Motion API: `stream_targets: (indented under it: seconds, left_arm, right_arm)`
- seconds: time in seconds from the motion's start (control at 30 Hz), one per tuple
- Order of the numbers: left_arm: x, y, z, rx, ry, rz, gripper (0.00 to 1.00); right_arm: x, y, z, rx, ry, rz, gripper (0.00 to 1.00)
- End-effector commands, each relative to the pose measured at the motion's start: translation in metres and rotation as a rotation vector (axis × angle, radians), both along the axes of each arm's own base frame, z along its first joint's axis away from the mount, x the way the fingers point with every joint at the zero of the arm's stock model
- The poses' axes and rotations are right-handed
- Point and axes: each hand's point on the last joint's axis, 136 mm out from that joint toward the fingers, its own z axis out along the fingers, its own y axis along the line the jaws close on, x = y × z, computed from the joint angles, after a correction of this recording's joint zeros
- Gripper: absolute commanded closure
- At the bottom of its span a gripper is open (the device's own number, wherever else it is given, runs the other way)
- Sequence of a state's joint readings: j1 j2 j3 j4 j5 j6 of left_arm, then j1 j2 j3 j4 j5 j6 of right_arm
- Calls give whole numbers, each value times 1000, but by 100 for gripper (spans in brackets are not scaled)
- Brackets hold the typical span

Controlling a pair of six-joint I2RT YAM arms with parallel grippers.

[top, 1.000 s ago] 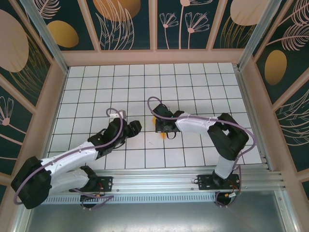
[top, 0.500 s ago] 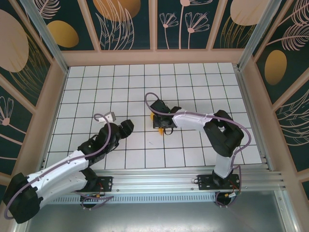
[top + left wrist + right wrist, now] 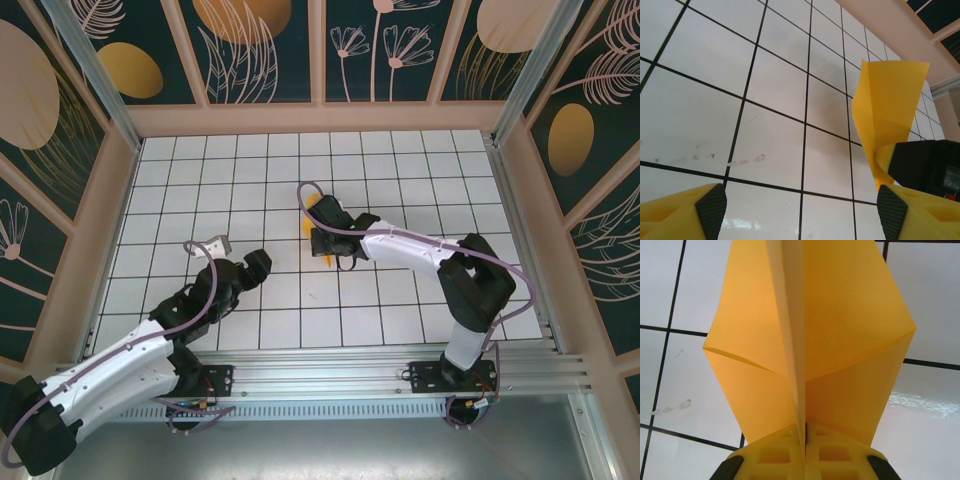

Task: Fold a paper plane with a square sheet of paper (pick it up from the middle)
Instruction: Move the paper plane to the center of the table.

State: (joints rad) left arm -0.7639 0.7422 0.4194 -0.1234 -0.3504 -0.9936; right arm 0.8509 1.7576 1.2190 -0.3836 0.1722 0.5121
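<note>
right gripper (image 3: 805,432) clamps creased orange-yellow paper plane (image 3: 840,340) by keel | left gripper (image 3: 801,207) wide, empty | advice: probably best to pinch centrally, wings level

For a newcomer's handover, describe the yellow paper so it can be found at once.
Start at the white grid table, near its centre, where the right gripper is shut. The folded paper is pinched in it: thin, creased, orange-yellow against white tiles.

The right arm's black wrist (image 3: 335,243) is covering most of the folded orange-yellow paper plane (image 3: 311,217); the right wrist view's top edge is cropping its far end.
</note>
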Motion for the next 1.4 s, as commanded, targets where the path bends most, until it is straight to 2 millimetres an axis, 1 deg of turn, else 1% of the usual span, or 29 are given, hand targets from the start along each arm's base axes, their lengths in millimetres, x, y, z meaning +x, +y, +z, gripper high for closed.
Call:
stream_targets:
  seconds: [0.0, 0.03, 0.1, 0.2, 0.23, 0.33, 0.43, 0.47, 0.53, 0.57, 0.63, 0.67, 0.8, 0.97, 1.1, 1.17, 1.23, 1.37]
  left_arm:
    - [2, 7, 13, 56, -13, 11, 18]
    - [2, 6, 12, 71, -8, -4, 18]
    - [-1, 11, 4, 124, 23, -5, 15]
    - [-4, 24, -9, 176, 28, 30, 11]
    - [-5, 25, -11, 169, 16, 29, 10]
    - [-6, 23, -14, 130, -27, 13, 8]
    - [-6, 24, -13, 159, -40, 1, 8]
    - [-6, 24, -12, 180, -45, -13, 8]
    - [-7, 25, -13, 206, -43, -23, 7]
    - [-7, 23, -13, 213, -47, -39, 7]
    - [-7, 19, -14, 228, -47, -65, 7]
    - [-7, 18, -16, 235, -43, -75, 7]
    - [-7, 12, -21, 249, -35, -115, 6]
    - [-8, 6, -23, 245, -44, -146, 6]
    - [-7, 6, -23, 250, -45, -147, 6]
    - [-8, 6, -23, 251, -44, -149, 6]
    - [-7, 6, -23, 249, -45, -147, 5]
    - [-6, 5, -20, 243, -50, -143, 5]
  right_arm:
    - [-1, 10, 0, -12, 22, 50, 95]
    - [-1, 14, -1, -5, 27, 62, 95]
    - [0, 20, -6, 4, 48, 86, 95]
    - [5, 20, -20, -33, 76, 75, 95]
    - [5, 20, -26, -37, 92, 66, 95]
    - [6, 22, -43, -64, 130, 35, 95]
    - [7, 21, -56, -132, 129, -13, 95]
    - [9, 19, -57, -155, 110, -44, 95]
    - [10, 22, -57, -145, 104, -74, 95]
    - [10, 23, -57, -145, 114, -86, 95]
    - [11, 18, -59, -177, 118, -129, 95]
    - [10, 17, -63, -181, 133, -139, 94]
    - [3, 28, -77, -130, 208, -118, 92]
    - [-6, 26, -100, -154, 264, -125, 92]
    - [-11, 23, -109, -153, 291, -128, 90]
    - [-13, 22, -109, -165, 296, -125, 89]
    - [-11, 24, -103, -161, 287, -118, 86]
    - [1, 29, -79, -155, 253, -109, 83]
